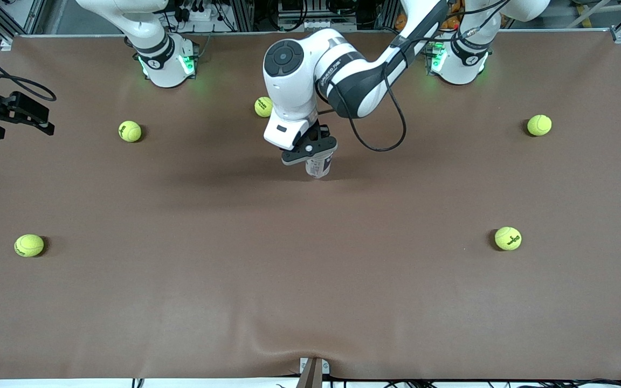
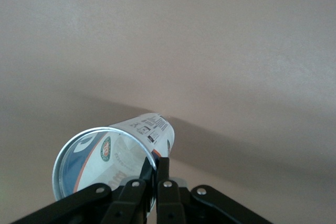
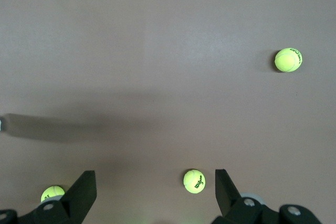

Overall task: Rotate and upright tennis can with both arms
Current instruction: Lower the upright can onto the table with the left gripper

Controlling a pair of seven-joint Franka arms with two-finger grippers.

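A wide brown table (image 1: 310,280) carries scattered yellow-green tennis balls (image 1: 508,238). Over its middle, the left gripper (image 1: 310,151) pinches the silver rim of the slim white-and-navy tennis can (image 2: 113,153), which hangs open-mouthed below its fingers (image 2: 157,174). The right gripper (image 3: 152,187) waits spread wide over the right arm's end of the table.

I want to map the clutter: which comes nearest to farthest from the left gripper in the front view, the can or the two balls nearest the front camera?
1. Tennis can, held in the left gripper.
2. Ball, left arm's end.
3. Ball, right arm's end.
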